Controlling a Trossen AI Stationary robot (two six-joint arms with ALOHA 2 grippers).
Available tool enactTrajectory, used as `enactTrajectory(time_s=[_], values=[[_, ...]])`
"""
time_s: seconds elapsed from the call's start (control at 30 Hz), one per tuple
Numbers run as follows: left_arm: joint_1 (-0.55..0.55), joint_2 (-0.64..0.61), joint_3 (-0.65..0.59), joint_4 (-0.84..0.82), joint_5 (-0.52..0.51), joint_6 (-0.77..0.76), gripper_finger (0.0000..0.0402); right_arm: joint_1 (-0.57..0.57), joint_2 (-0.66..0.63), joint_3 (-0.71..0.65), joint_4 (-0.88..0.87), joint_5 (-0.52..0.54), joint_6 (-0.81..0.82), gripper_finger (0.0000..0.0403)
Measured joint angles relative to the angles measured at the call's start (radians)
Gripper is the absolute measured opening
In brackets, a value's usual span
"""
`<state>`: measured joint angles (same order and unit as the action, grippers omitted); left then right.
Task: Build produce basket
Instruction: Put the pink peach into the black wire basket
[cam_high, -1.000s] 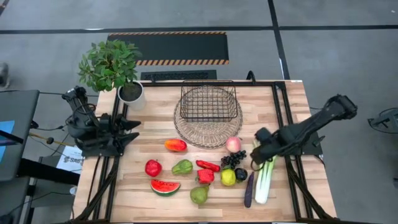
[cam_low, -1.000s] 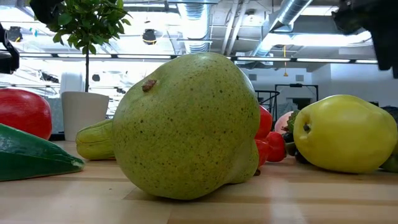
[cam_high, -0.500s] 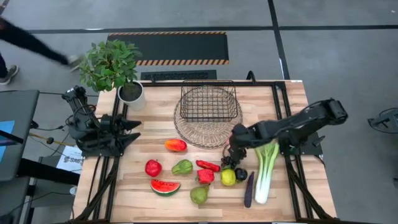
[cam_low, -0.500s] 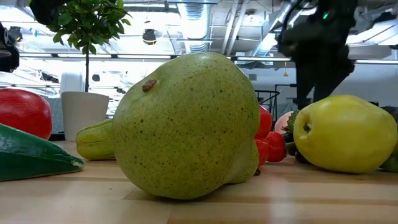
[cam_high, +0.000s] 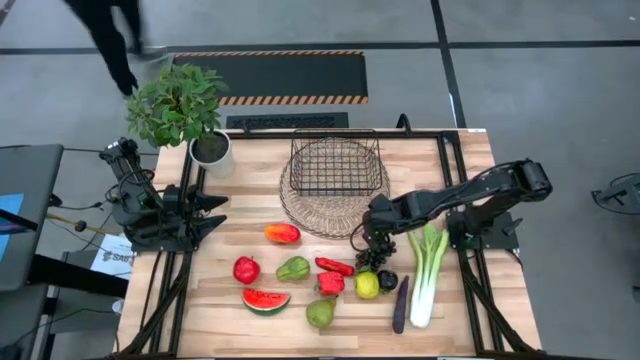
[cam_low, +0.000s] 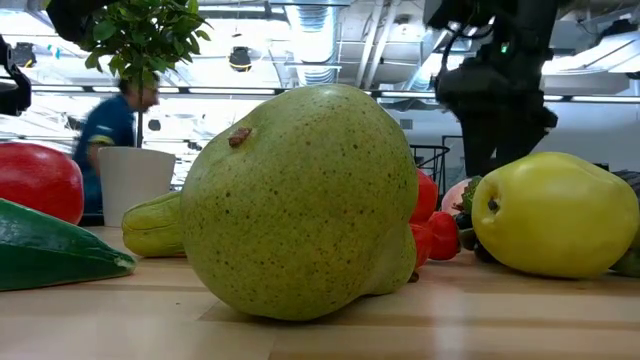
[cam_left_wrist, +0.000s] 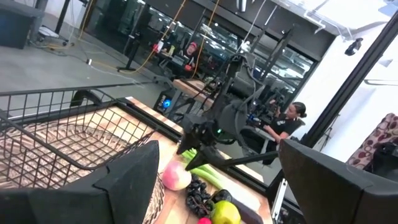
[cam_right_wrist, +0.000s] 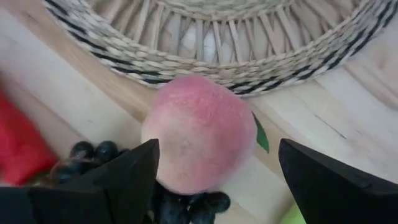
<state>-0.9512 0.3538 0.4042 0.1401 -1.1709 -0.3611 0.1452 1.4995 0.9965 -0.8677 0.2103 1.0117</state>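
The peach (cam_right_wrist: 199, 134) lies on the wood beside the grapes (cam_right_wrist: 93, 152), just near of the round woven tray (cam_right_wrist: 249, 37). My right gripper (cam_right_wrist: 217, 146) hangs over it, pointing steeply down and open, one finger on either side of the peach and clear of it. In the high view this gripper (cam_high: 372, 234) hides the peach. The dark wire basket (cam_high: 335, 165) stands on the round tray (cam_high: 300, 215) at the table's far middle. My left gripper (cam_high: 207, 212) waits open at the table's left edge. Other produce lies along the near half: mango (cam_high: 282, 233), apple (cam_high: 246, 269), watermelon slice (cam_high: 265, 299), leek (cam_high: 427, 275).
A potted plant (cam_high: 180, 110) stands at the far left corner. Pears (cam_high: 293, 268) (cam_high: 320, 313), a chili (cam_high: 334, 266), a yellow-green fruit (cam_high: 367, 285) and an eggplant (cam_high: 401, 304) crowd the wood near the peach. A person (cam_low: 110, 130) passes behind the table.
My right gripper has swung from above the leek toward the table's left and come down over the peach, staying open. A person has walked past behind the table.
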Motion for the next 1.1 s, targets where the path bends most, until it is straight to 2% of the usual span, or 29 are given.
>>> enactTrajectory(time_s=[0.37,0.57,0.9,1.1], values=[[0.0,0.0,0.0,-0.033,-0.004,-0.012,0.0315,-0.005,0.12,0.008,0.085,-0.002,-0.016,0.0348],[0.0,0.0,0.0,-0.051,-0.009,-0.03,0.0315,-0.005,0.11,0.006,0.079,-0.011,0.003,0.0335],[0.0,0.0,0.0,-0.053,-0.013,-0.046,0.0315,-0.001,0.083,0.003,0.063,-0.023,0.009,0.0278],[0.0,0.0,0.0,-0.052,-0.014,-0.047,0.0315,-0.001,0.061,0.0,0.053,-0.041,0.011,0.0269]])
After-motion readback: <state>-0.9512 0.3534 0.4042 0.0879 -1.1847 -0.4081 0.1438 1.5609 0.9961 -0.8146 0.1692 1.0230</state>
